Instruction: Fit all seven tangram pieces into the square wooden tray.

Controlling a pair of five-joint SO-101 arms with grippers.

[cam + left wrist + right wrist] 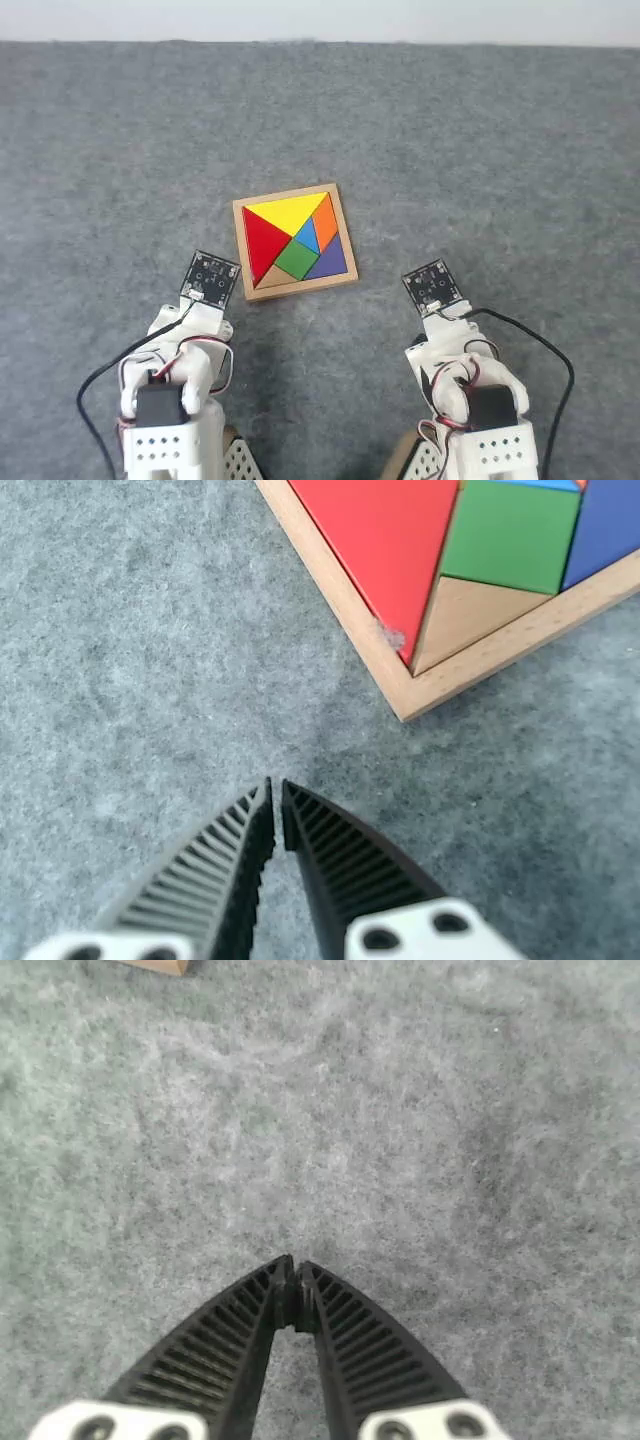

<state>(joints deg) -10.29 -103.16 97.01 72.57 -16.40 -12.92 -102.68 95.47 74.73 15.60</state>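
While your 2 arms sit at the near edge of the grey tabletop [480, 150], the square wooden tray [239, 250] lies ahead between them, filled with coloured tangram pieces [288, 212]. Left gripper [275, 798] and right gripper [295, 1295] have jaws closed, holding nothing.

Wooden tray [240, 250] on grey felt table [500, 150]

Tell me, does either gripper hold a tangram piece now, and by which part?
Nothing is held. The left gripper and the right gripper are both shut on nothing; the tangram pieces lie in the wooden tray.
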